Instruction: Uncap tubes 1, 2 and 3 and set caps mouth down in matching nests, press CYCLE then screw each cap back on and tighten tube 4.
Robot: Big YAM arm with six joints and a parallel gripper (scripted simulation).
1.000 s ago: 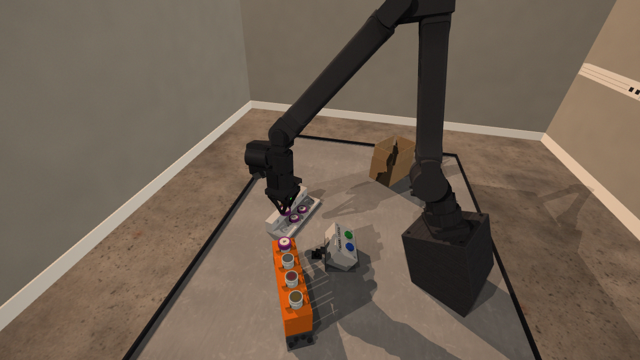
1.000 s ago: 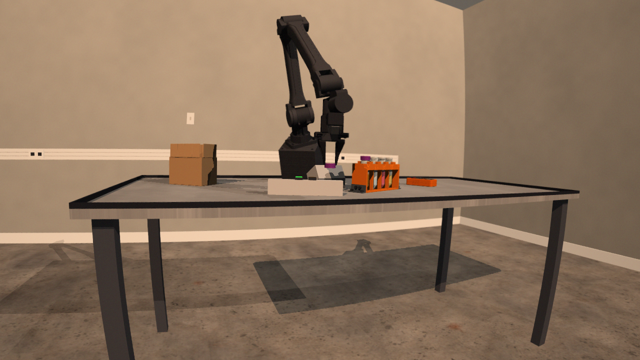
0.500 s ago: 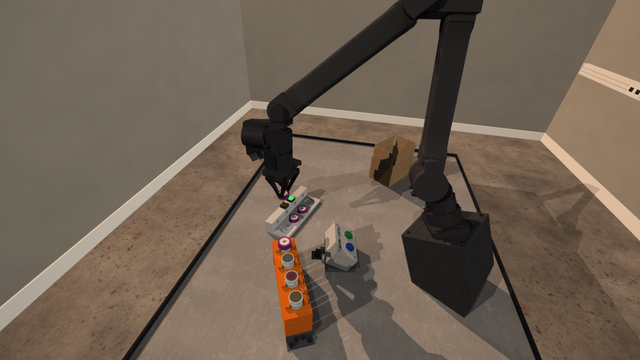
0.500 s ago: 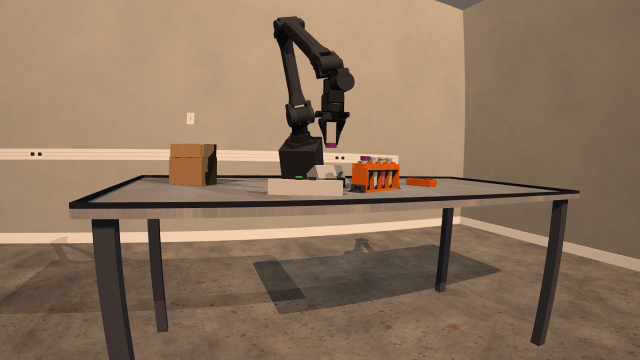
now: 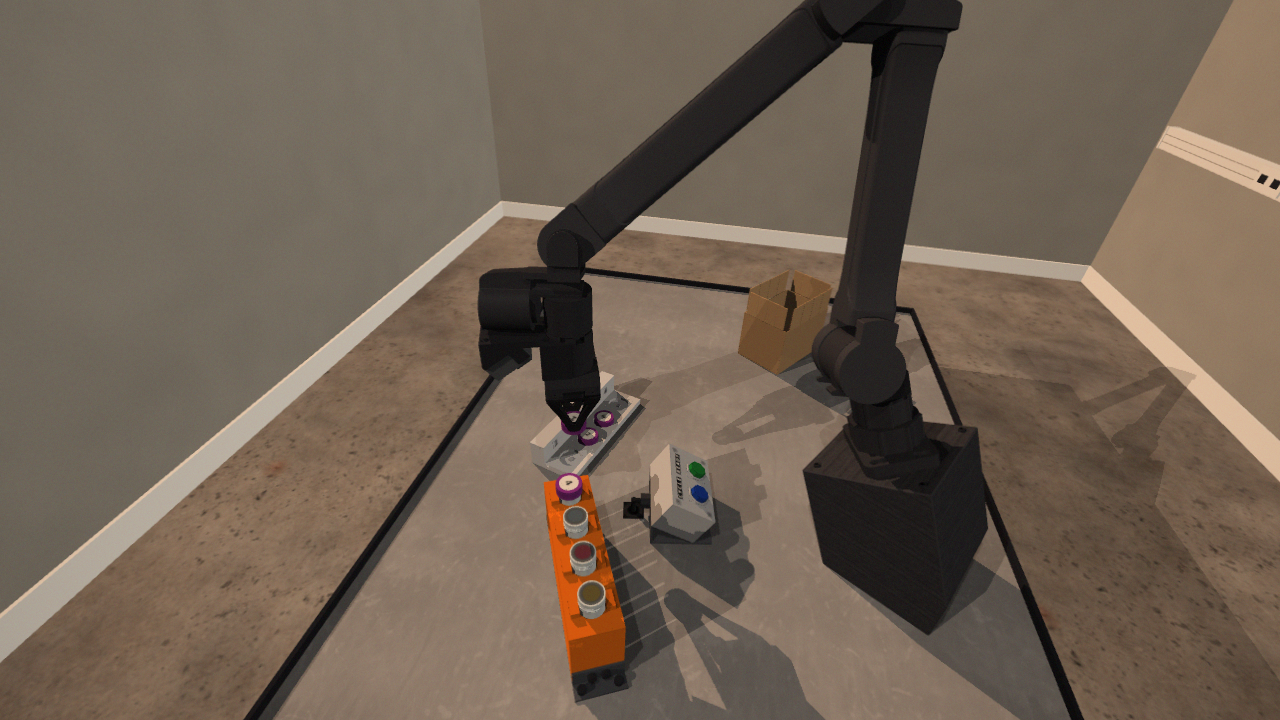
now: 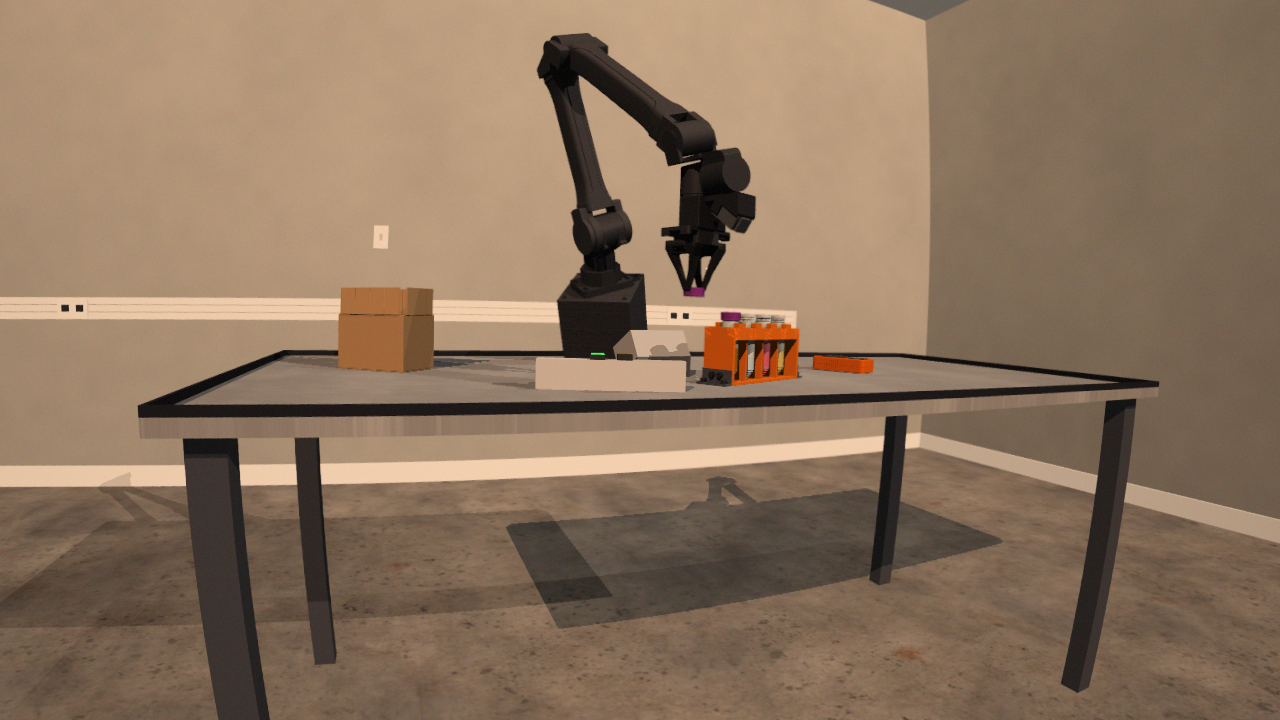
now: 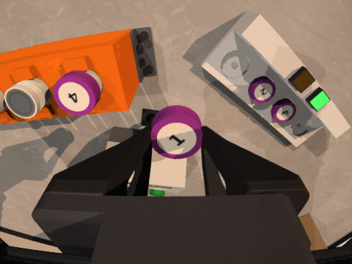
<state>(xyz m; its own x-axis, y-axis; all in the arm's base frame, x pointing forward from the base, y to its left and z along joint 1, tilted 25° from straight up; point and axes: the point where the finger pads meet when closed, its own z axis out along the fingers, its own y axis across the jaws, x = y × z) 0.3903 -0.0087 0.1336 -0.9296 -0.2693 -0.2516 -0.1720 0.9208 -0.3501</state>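
My gripper (image 7: 176, 133) is shut on the purple cap marked 1 (image 7: 175, 131) and holds it in the air between the cap tray and the orange decapping station; it also shows in the top view (image 5: 571, 417) and the exterior view (image 6: 692, 291). The cap tray (image 7: 274, 81) holds purple caps 2 (image 7: 261, 90) and 3 (image 7: 284, 110) in their nests; two nests are empty. Its green lamp (image 7: 319, 101) is lit and the other lamp (image 7: 301, 79) is dark. On the station (image 5: 586, 573), tube 4 wears its purple cap (image 7: 75, 92); the other three tubes (image 5: 581, 555) stand open.
The key housing (image 5: 682, 492) with the green key (image 5: 698, 469) and blue key (image 5: 699, 493) stands right of the station. A cardboard box (image 5: 783, 319) sits at the back near the arm's base (image 5: 895, 523). A small orange block (image 6: 842, 363) lies beyond the station.
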